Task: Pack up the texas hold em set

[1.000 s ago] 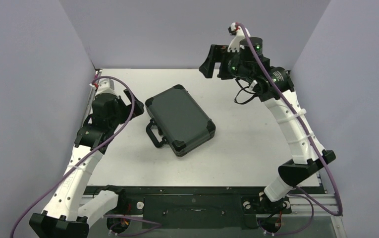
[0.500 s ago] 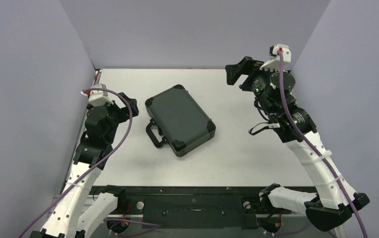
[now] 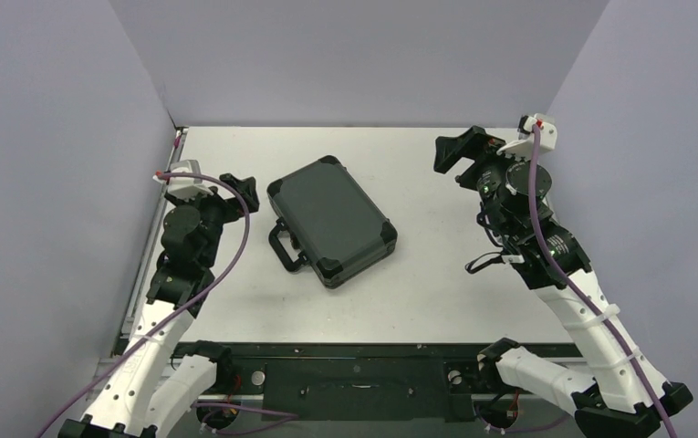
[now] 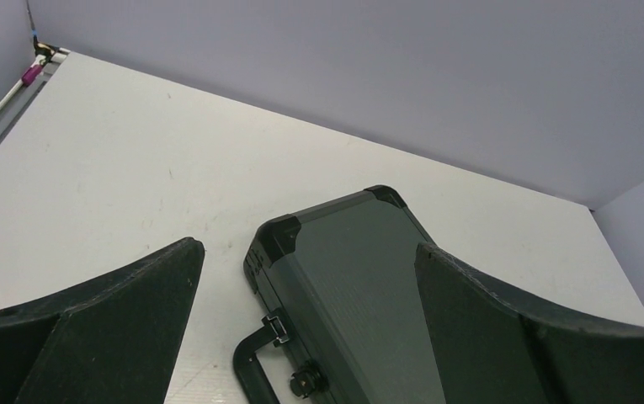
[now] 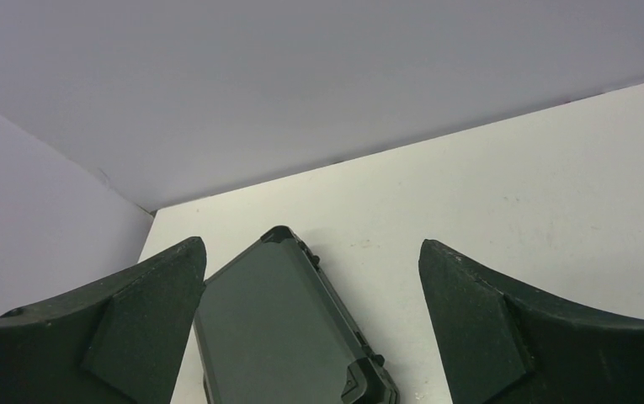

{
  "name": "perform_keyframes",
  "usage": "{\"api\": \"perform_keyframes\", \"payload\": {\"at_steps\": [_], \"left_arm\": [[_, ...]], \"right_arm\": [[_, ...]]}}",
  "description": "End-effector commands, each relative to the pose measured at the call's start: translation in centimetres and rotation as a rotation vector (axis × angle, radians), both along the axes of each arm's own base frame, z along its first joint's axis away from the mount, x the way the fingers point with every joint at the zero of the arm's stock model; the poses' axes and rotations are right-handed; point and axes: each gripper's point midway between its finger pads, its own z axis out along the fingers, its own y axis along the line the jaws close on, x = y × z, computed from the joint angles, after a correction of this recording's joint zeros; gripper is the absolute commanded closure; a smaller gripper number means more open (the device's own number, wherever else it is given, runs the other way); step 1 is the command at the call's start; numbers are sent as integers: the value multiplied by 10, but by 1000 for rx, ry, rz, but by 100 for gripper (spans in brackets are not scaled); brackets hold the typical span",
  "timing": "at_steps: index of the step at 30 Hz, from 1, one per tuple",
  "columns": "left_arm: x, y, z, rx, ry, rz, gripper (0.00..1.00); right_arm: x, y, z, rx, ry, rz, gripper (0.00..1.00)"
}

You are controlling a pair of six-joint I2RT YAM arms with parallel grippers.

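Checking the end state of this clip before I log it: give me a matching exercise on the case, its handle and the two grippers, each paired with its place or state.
Things:
1. briefcase
2. carry handle
3. left gripper
4. right gripper

Places or states:
a. open, empty, close by the case's far-left corner
b. open, empty, well off to the case's right
c. shut, lying flat in the middle
d. juts from the case's side that faces the left arm

Pairs: 1-c, 2-d, 3-a, 4-b
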Motion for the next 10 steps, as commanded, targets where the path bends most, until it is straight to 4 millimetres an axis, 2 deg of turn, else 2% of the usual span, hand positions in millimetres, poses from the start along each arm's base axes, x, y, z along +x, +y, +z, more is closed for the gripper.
{"api": "perform_keyframes", "payload": {"at_steps": [1, 10], "left_arm": [[5, -5, 25, -14, -96, -25, 4], [7, -6, 17, -5, -65, -24, 4]], "right_arm": [[1, 2, 6, 63, -15, -6, 7], [7, 6, 7, 49, 2, -9, 5]]}}
